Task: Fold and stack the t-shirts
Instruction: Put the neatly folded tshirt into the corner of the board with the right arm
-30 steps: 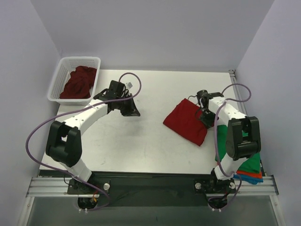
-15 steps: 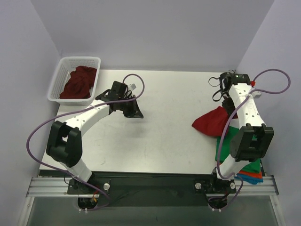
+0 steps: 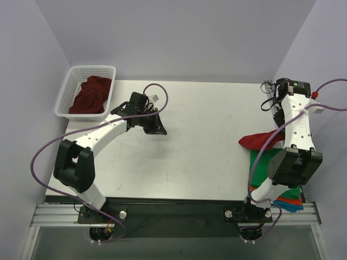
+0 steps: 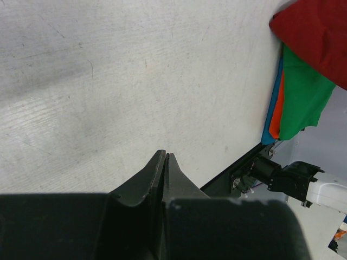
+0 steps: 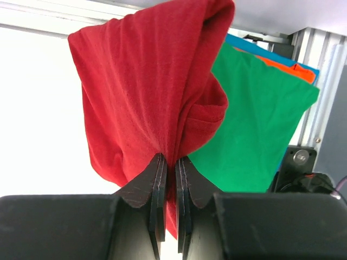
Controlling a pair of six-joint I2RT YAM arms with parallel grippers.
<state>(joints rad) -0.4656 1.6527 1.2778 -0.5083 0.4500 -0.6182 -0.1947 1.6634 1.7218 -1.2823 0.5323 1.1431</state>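
My right gripper [image 5: 169,160] is shut on a folded deep red t-shirt [image 5: 141,92], which hangs bunched from the jaws. In the top view this red shirt [image 3: 259,141] is held off the table at the right edge, over the far end of a stack. The stack has a green t-shirt [image 3: 264,163] on top, with orange [image 5: 290,69] and blue [image 5: 250,45] edges showing beneath. My left gripper [image 3: 157,129] hovers left of centre over bare table, its jaws [image 4: 164,156] shut on nothing.
A white lattice basket [image 3: 66,89] at the back left holds crumpled deep red shirts [image 3: 90,95]. The stack [image 4: 301,95] overhangs the table's near right corner beside the right arm's base. The metal rail [image 3: 173,214] runs along the near edge.
The right arm has lifted the red shirt off the table and carried it right, to above the stack. The left gripper has shifted slightly to the right.
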